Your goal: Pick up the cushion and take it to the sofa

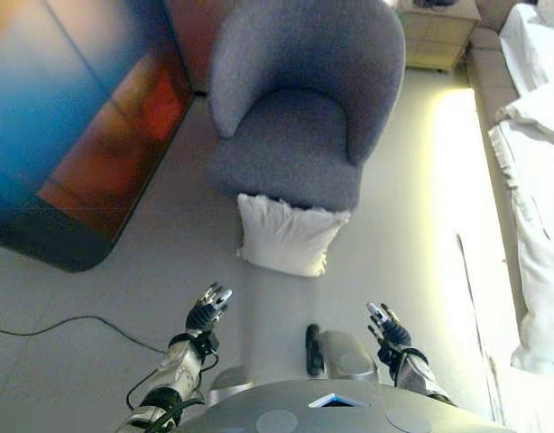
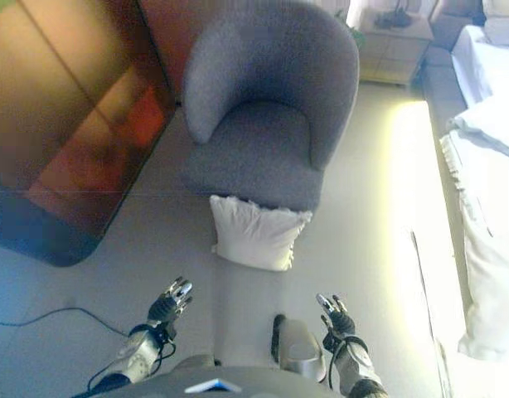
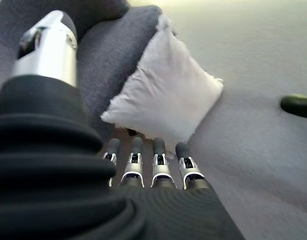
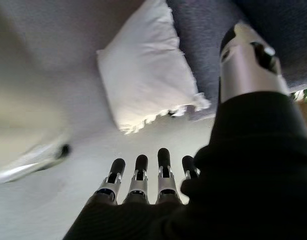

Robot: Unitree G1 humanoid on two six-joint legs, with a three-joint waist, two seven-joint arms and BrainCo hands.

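Note:
A white cushion [image 1: 289,235] with frayed edges stands on the floor, leaning against the front of a grey armchair [image 1: 300,108]. It also shows in the left wrist view [image 3: 166,95] and the right wrist view [image 4: 143,70]. My left hand [image 1: 207,312] hangs low, short of the cushion and to its left, with straight fingers [image 3: 158,160] and nothing in it. My right hand [image 1: 389,331] hangs low, short of the cushion and to its right, also with straight fingers [image 4: 138,175] and empty. Neither hand touches the cushion.
A large dark glossy cabinet [image 1: 78,126] stands at the left. A bed with white bedding [image 1: 534,198] runs along the right, with a light wooden nightstand [image 1: 437,32] at the back. A black cable [image 1: 69,323] lies on the floor at the left.

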